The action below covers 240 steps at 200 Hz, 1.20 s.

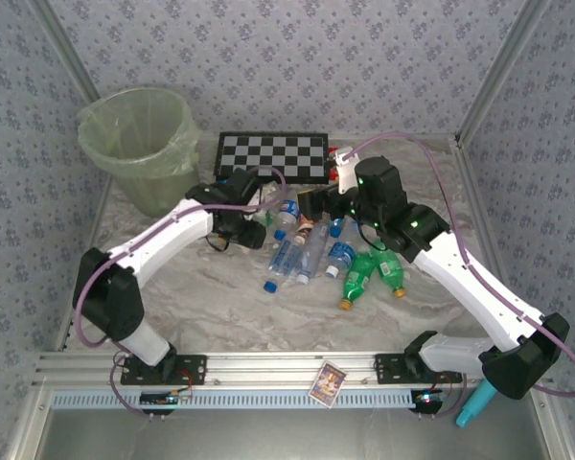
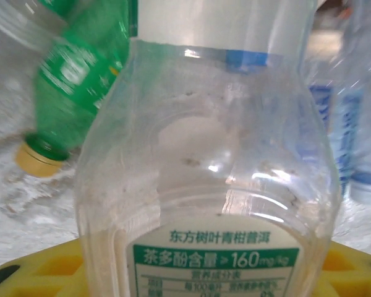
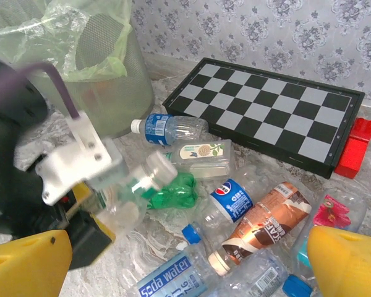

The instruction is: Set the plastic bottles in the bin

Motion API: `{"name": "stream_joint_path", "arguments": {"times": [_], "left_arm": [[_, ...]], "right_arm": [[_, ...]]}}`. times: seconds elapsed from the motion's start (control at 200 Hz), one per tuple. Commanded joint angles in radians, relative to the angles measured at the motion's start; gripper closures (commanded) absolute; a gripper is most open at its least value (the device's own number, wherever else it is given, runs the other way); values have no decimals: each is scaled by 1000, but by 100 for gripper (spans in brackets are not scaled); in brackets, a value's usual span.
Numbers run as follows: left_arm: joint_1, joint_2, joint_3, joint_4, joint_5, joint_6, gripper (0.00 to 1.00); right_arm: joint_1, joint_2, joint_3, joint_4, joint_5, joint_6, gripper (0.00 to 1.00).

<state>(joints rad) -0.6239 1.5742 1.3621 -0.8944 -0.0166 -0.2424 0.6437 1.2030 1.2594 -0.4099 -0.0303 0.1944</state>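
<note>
A pile of plastic bottles (image 1: 316,251) lies mid-table in front of the checkerboard. My left gripper (image 1: 252,230) is at the pile's left edge, shut on a clear bottle with a white cap (image 2: 210,167). That bottle stands between its yellow fingers (image 2: 43,266). The right wrist view shows the same bottle (image 3: 133,192) held in the left gripper (image 3: 80,204). My right gripper (image 3: 185,266) hangs open over the pile, above a soda water bottle (image 3: 173,278), a Pepsi bottle (image 3: 232,201) and a brown coffee bottle (image 3: 260,232). The pale green bin (image 1: 139,144) stands at the far left.
A black-and-white checkerboard (image 1: 273,156) lies at the back, with a red block (image 3: 357,145) at its right end. Two green bottles (image 1: 369,273) lie at the pile's right. A turquoise tool (image 1: 472,407) and a small card (image 1: 327,380) sit at the near rail.
</note>
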Motion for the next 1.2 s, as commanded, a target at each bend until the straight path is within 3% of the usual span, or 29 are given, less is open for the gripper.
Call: {"name": "stream_joint_path", "arguments": {"times": [0.0,0.32,0.495,0.86,1.194], "left_arm": [[-2,-49,80,-47,-47,-28,46],[93,-114,256,-5,42,-110,46],[221,-159,345,1,84,-160,46],[600,-205,420,25,229,-379,48],[769,-125,502,38,156,-515,48]], "right_arm": [[8,-30,20,25,-32,-4,1],[60,-72,-6,27,-3,-6,1],[74,-62,-12,32,2,-7,1],[93,2,23,55,-17,-27,0],[98,-51,12,11,30,-47,1]]}}
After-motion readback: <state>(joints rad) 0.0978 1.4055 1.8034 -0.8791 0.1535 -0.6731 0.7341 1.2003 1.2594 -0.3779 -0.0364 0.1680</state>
